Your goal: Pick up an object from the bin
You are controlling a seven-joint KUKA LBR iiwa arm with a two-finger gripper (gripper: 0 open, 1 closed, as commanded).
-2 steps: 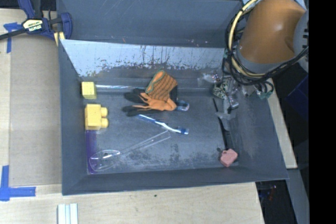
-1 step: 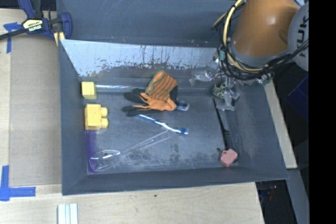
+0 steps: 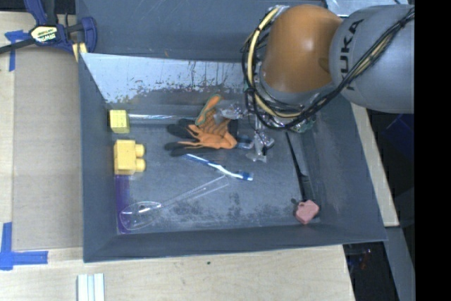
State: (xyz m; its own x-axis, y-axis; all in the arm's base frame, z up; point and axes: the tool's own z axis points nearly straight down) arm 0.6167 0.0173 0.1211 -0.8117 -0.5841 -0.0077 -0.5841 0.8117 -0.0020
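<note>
Hand (image 3: 258, 143) low in the grey bin (image 3: 211, 243), just right of an orange-and-black glove (image 3: 211, 132).
Whether the hand is spread or pressed together I cannot tell. A blue toothbrush (image 3: 220, 168) lies just below-left of it, and yellow blocks (image 3: 129, 156) sit well left. The arm (image 3: 377, 63) reads "KUKA".

Dim overall; pale glare on bin (image 3: 141, 70) back wall; soft sheen on orange cover (image 3: 299, 46); floor shadowed.

Most of gripper (image 3: 259, 147) under orange cover (image 3: 299, 46)
</note>
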